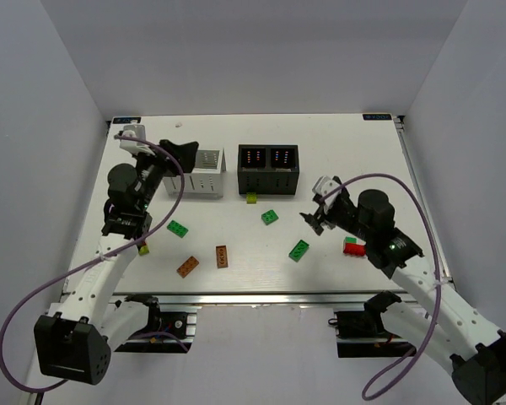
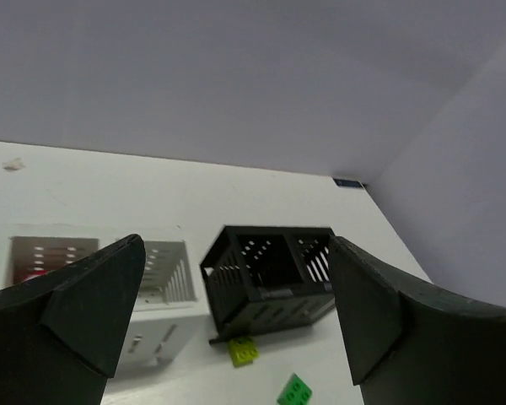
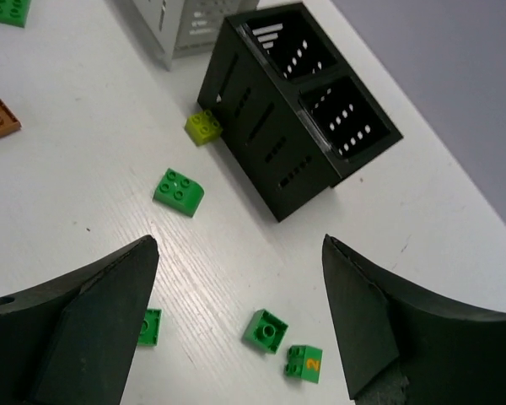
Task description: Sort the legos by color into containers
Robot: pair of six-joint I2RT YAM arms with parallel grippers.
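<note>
Plainly, one brown-orange lego [image 1: 222,256] lies near-to-far, its twin lego [image 1: 187,267] diagonally

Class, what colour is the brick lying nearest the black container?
Yellow-green brick, beside the black container; the right wrist view shows it best.
</note>
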